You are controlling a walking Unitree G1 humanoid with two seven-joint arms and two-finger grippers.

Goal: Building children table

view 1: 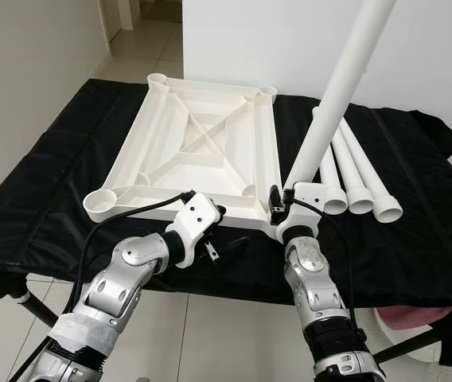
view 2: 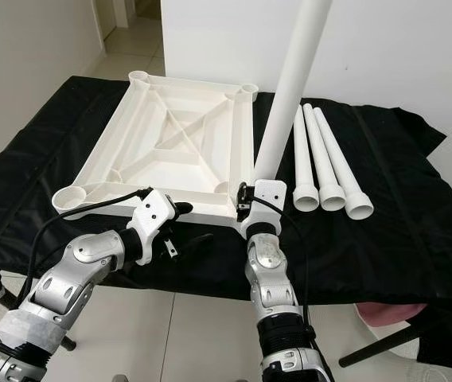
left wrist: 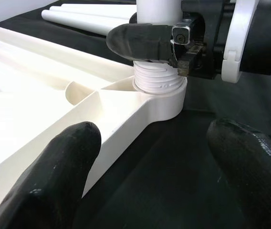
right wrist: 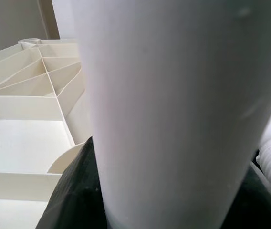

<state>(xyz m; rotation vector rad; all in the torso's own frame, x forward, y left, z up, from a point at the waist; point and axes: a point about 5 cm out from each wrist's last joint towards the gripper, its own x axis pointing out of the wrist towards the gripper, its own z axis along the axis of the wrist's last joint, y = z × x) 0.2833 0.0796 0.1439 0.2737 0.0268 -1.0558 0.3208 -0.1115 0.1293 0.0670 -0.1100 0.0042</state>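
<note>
Head views: the upturned table panel (view 1: 198, 151) lies on the black-draped tabletop (view 1: 417, 239); the right gripper (view 1: 283, 208) clenches an upright leg (view 1: 333, 99) at the near-right corner socket. Left wrist view: the leg thread (left wrist: 155, 80) sits partly in the socket (left wrist: 161, 102); left gripper (view 1: 210, 239) jaws released, beside the panel. Right wrist view: the leg in close-up. Judged next: screw it home.

White walls (view 1: 274, 40), tiled floor (view 1: 210, 334)
</note>
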